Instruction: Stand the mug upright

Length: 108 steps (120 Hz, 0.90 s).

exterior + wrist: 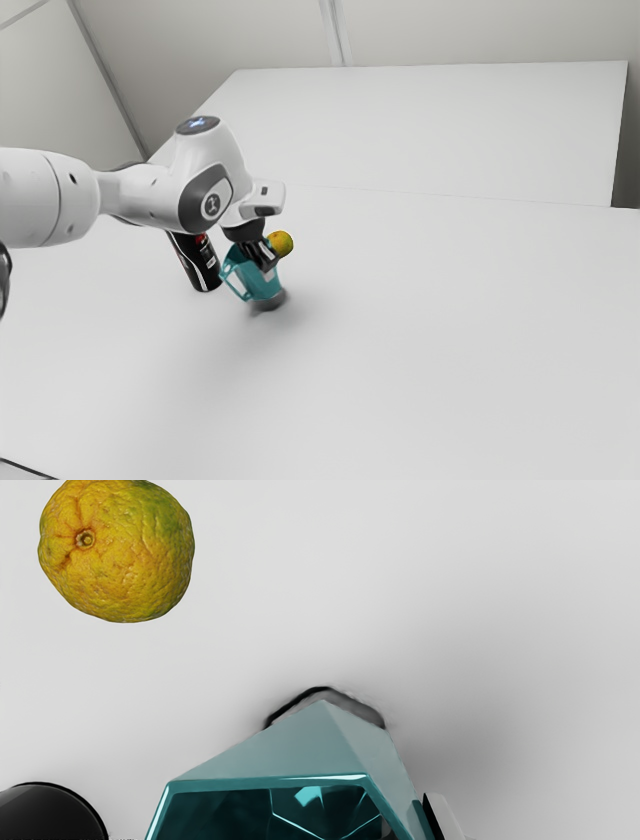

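Teal mug (300, 752), mouth upward, glossy dark interior visible, gripper (268, 257) at its rim

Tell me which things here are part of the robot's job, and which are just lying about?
Part of the job:
- teal mug, the thing to be set upright
- black gripper, at the mug

Just lying about:
- yellow-green fruit
- black container with printed markings
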Each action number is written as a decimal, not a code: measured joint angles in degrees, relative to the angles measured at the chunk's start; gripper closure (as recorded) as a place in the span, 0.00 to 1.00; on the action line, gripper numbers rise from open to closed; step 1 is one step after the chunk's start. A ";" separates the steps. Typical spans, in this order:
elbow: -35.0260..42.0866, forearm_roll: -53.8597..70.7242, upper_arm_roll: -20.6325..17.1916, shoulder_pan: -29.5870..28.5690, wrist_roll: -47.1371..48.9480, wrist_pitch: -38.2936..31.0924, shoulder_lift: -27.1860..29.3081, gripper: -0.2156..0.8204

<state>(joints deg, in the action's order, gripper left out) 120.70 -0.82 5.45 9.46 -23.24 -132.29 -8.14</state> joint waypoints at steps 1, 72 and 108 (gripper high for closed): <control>0.00 0.03 0.00 -0.05 0.07 -0.02 -0.04 0.96; 0.08 -0.05 0.00 -0.75 2.35 -1.14 -1.32 0.80; 0.08 -0.30 0.00 -0.72 2.44 -1.54 -1.22 0.51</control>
<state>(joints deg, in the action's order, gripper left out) 120.78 -1.12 5.45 8.73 -20.80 -133.83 -9.36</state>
